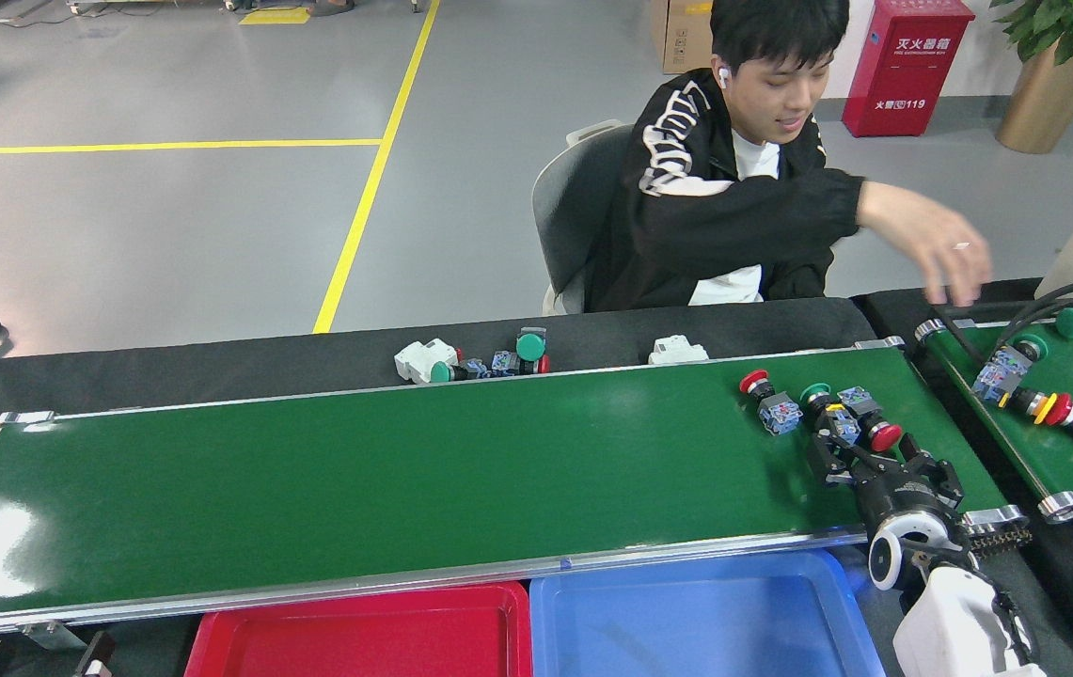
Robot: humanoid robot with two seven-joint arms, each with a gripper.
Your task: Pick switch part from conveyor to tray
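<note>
Reach step: right gripper (860,461) hovers over conveyor (404,470), jaws spread wide, prob. empty, just short of green-capped switch part (828,414). Next: close in, pinch, carry to blue tray (686,621).

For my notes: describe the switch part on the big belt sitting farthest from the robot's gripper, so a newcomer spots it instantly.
Find the long dark-green conveyor and look toward its right end, where three switch parts cluster ahead of the right gripper. The one meant is the red-capped switch part at the cluster's left edge. Unlike the green-capped one and the other red-capped one, which touch, it stands slightly apart.
</note>
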